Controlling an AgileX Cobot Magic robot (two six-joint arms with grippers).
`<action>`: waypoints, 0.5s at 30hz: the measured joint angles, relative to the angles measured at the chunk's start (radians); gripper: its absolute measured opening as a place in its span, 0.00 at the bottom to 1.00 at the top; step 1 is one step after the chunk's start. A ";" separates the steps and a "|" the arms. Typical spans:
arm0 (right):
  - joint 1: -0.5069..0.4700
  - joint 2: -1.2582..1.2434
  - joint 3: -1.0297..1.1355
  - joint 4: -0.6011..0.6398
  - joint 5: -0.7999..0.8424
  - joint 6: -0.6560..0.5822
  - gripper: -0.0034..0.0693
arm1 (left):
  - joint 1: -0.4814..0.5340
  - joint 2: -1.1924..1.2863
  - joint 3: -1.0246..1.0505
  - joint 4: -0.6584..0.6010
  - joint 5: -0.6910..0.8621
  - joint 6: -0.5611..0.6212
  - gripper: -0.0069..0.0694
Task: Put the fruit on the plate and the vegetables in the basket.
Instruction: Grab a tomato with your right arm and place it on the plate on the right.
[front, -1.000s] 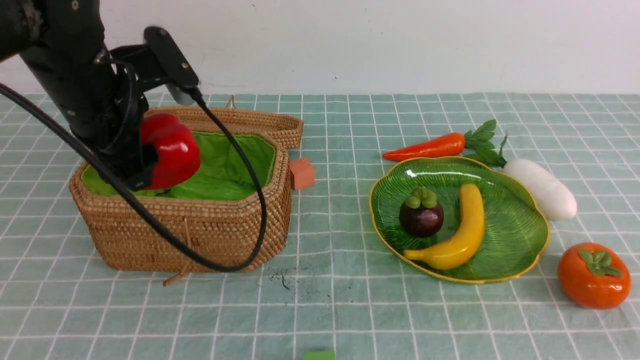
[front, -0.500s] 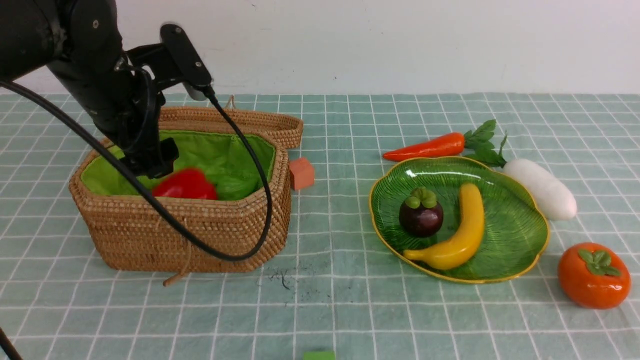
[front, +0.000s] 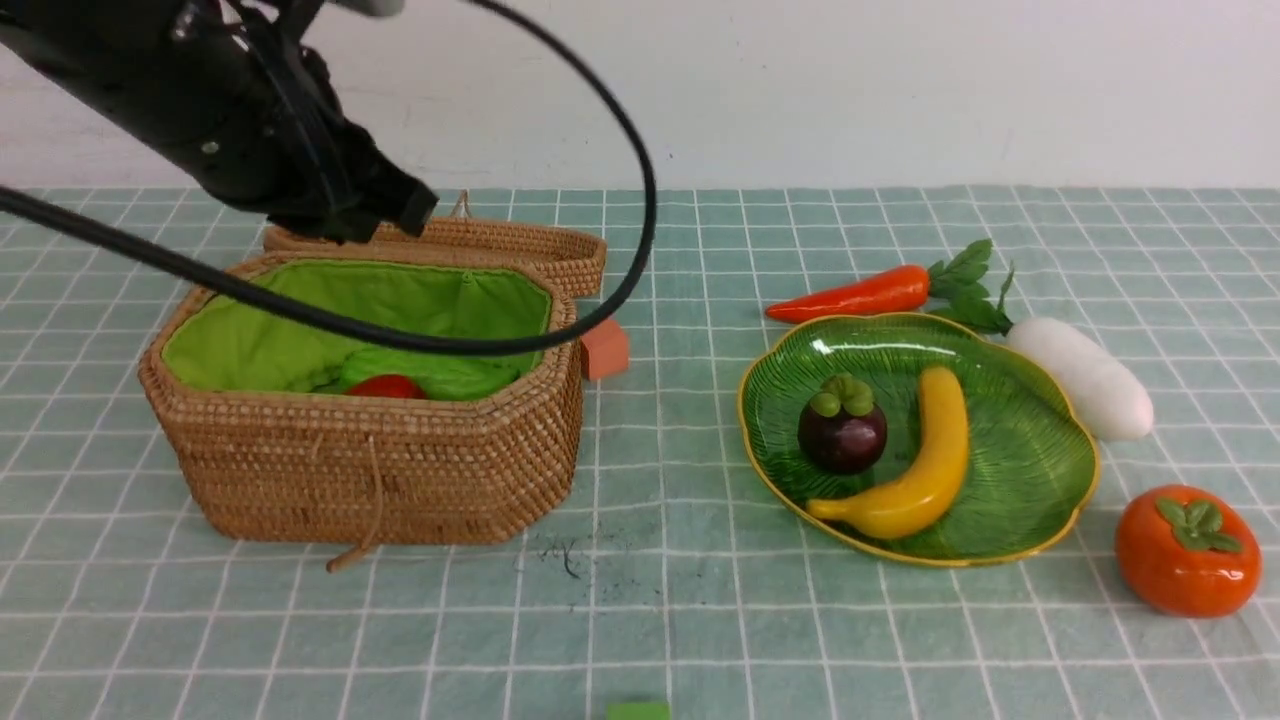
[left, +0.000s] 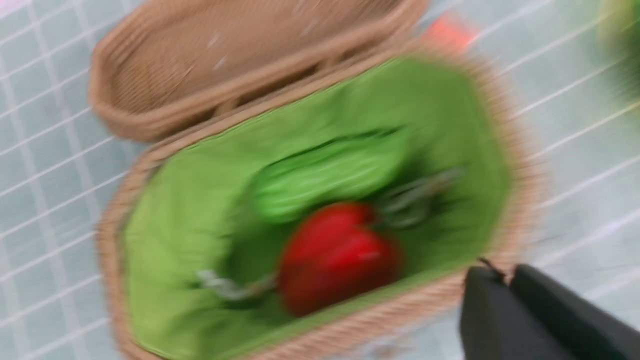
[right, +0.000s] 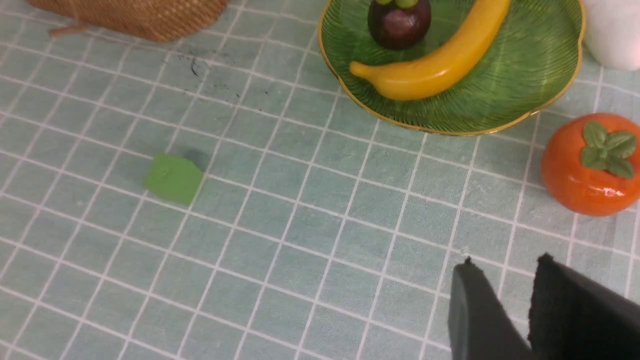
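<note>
Over the basket (front: 380, 470) at far left, the left gripper (front: 402, 208) hung pinched shut, empty; pepper (front: 385, 386) and gourd (left: 330, 175) lay inside. Further right, mangosteen (front: 842, 435) and banana (front: 925, 470) sat on the plate (front: 1025, 470), with carrot (front: 860, 295), radish (front: 1085, 378) and persimmon (front: 1185, 550) on the cloth (front: 700, 600) beside it. The right gripper (right: 505, 270) stood narrowly parted, empty.

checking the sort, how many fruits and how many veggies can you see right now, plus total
Fruit: 3 (banana, mangosteen, persimmon)
Vegetables: 4 (carrot, radish, red pepper, green gourd)
Total: 7
</note>
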 joint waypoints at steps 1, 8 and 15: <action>0.000 0.039 0.000 -0.008 -0.012 0.000 0.30 | -0.021 -0.030 0.007 -0.003 0.007 -0.018 0.07; -0.003 0.340 0.000 -0.028 -0.119 0.005 0.31 | -0.151 -0.298 0.251 -0.011 -0.022 -0.113 0.07; -0.229 0.487 0.000 -0.058 -0.146 0.052 0.31 | -0.219 -0.601 0.675 -0.084 -0.193 -0.147 0.07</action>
